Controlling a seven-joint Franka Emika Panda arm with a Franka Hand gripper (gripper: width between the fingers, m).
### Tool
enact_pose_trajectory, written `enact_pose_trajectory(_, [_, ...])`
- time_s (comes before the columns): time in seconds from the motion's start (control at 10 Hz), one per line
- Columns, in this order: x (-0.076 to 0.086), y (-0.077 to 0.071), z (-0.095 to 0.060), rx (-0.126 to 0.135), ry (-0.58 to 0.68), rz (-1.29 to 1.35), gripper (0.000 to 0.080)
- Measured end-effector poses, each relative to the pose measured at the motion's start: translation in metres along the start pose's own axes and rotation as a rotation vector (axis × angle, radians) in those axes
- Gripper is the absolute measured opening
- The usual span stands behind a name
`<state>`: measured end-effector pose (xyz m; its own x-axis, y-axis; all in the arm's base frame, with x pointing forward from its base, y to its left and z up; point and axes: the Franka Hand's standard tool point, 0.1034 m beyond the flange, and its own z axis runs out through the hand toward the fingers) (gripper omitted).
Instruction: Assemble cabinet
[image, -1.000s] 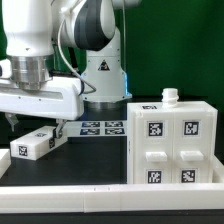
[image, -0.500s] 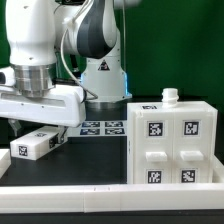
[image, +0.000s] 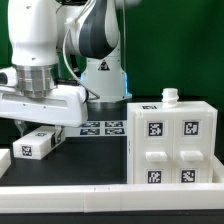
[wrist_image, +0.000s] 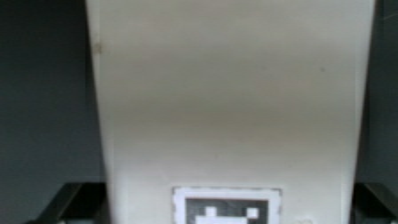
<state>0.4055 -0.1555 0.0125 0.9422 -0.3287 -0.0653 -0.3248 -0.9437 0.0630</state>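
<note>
The white cabinet body (image: 170, 140) stands at the exterior view's right, with four tags on its front and a small knob (image: 170, 96) on top. A loose white cabinet block (image: 37, 145) with a tag on its end lies on the dark table at the left. My gripper (image: 40, 129) is low over this block. In the wrist view the block (wrist_image: 222, 100) fills the space between my dark fingertips (wrist_image: 71, 203). The gripper (wrist_image: 217, 205) straddles it with the jaws closed on its long sides. They touch it.
The marker board (image: 100, 127) lies flat at the back centre, in front of the robot base (image: 102, 75). A white rail (image: 110, 195) runs along the table's front edge. Dark table (image: 95, 155) separates the block from the cabinet body.
My gripper has moved a little to the exterior view's right and lower over the block. The block has shifted slightly to the right. The cabinet body has not moved.
</note>
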Motion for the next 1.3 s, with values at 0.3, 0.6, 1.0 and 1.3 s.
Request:
enact_pose_trajectory(0.3, [-0.002,-0.023,-0.017,0.024,-0.021,-0.013,0.0556])
enact_pose_trajectory(0.6, [0.001,-0.065,-0.061,0.071,-0.018,-0.009,0.0557])
enact_pose_trajectory(1.0, [0.013,-0.139,-0.114,0.102,-0.037,0.094,0.0557])
enact_pose_trajectory(1.3, [0.026,-0.156,-0.129,0.105,-0.051,0.082,0.0558])
